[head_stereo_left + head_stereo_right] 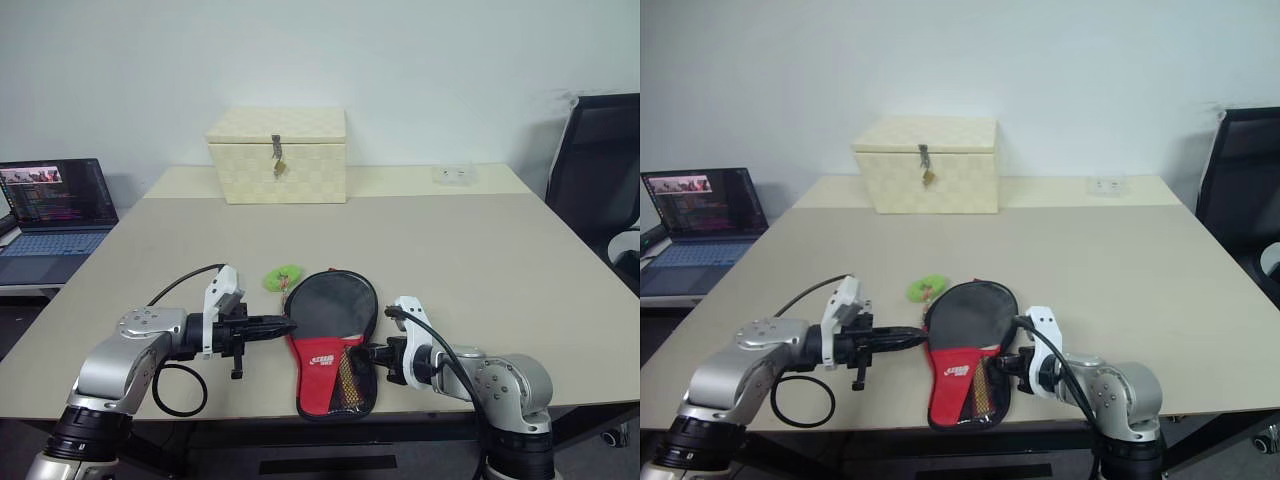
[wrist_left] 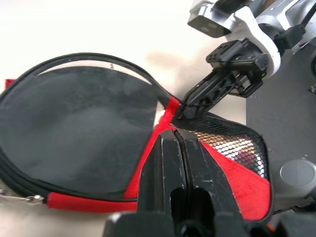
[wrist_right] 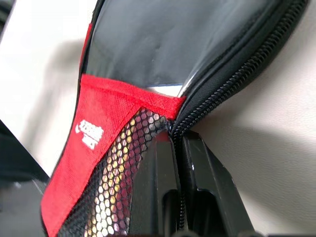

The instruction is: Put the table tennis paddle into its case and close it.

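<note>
The case [image 1: 332, 338] lies flat near the table's front edge: round black fabric top, red panel with white lettering, black mesh pocket [image 2: 232, 143]. The table tennis paddle is hidden; something pale brown shows through the mesh, and I cannot tell what it is. My left gripper [image 1: 287, 325] is shut, its tips against the case's left edge at the red panel. From the other side my right gripper [image 1: 368, 352] reaches the case's right edge. Its fingers [image 3: 202, 173] are pinched on the zip seam [image 3: 232, 64] beside the mesh.
A small green object [image 1: 283, 277] sits just beyond the case. A black cable loop [image 1: 180, 390] hangs under my left arm. A cream woven box [image 1: 278, 155] with a metal latch stands at the back. A laptop [image 1: 55, 215] is at the left, an office chair [image 1: 600, 190] at the right.
</note>
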`<action>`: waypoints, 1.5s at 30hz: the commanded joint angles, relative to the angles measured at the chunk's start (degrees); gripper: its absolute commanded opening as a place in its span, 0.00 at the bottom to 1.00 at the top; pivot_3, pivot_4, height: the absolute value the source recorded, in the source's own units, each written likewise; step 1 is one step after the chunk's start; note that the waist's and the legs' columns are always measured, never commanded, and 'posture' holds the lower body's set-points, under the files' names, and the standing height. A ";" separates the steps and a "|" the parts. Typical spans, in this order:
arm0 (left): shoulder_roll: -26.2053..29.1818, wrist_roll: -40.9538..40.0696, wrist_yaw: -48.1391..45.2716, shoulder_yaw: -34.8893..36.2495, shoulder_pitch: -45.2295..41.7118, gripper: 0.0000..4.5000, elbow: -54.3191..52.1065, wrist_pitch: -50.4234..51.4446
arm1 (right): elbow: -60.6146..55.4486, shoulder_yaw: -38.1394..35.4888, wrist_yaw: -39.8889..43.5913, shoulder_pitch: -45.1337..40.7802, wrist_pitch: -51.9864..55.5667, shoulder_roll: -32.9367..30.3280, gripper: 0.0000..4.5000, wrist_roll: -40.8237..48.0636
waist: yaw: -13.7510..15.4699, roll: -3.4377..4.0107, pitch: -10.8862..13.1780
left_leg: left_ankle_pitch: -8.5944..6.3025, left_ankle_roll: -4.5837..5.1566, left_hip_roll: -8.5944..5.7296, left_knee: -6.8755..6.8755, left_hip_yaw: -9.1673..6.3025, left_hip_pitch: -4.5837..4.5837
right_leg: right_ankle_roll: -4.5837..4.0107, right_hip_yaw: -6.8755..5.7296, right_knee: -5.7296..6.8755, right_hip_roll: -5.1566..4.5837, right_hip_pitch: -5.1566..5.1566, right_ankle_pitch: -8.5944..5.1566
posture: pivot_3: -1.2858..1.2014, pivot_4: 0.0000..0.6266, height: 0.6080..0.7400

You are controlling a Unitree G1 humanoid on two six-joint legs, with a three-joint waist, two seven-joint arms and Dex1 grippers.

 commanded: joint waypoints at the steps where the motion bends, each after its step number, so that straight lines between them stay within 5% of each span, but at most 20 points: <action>1: 0.46 -0.36 0.79 1.72 -0.21 0.00 -0.34 -1.10 | -3.86 1.93 1.85 -1.88 -1.84 -1.75 0.23 1.66 | 0.00 0.00 0.00 | 0.00 0.00 0.01 0.00 0.00 0.00 | 0.00 0.00 0.00 0.00 0.00 0.00 | 0.52 0.24 1.00; 11: 0.85 -0.23 3.60 3.73 1.74 0.00 -0.67 -2.23 | -9.50 7.73 12.08 -7.87 -3.38 -14.64 0.99 6.73 | 0.01 0.00 0.00 | 0.00 0.00 0.03 0.00 -0.02 0.00 | -0.01 -0.03 -0.01 0.00 0.01 -0.01 | 0.52 0.24 1.00; 29: 1.91 -0.57 4.46 5.31 2.94 0.00 -1.37 -2.41 | -3.85 9.03 25.09 -10.59 -18.34 -33.76 0.99 6.66 | 0.10 -0.02 0.01 | 0.00 0.00 0.03 0.00 0.07 -0.02 | -0.02 -0.06 -0.06 0.00 0.02 -0.02 | 0.52 0.24 1.00; 38: -0.31 4.66 11.53 4.51 -0.66 0.00 3.79 -5.20 | 13.03 16.65 16.27 -16.10 -34.13 -13.89 0.99 -3.12 | -0.02 -0.04 0.00 | 0.01 -0.01 0.11 -0.01 0.04 0.06 | -0.04 -0.06 0.04 0.03 0.00 -0.01 | 0.52 0.24 1.00; 45: -1.93 8.32 18.71 4.65 -3.78 0.00 9.37 -5.73 | 22.96 21.20 14.36 -14.96 -39.79 -8.14 0.99 -9.93 | 0.65 -0.05 -0.01 | 0.00 -0.01 -0.09 0.00 -0.05 -0.09 | 0.02 -0.08 -0.06 -0.09 -0.02 0.00 | 0.52 0.24 1.00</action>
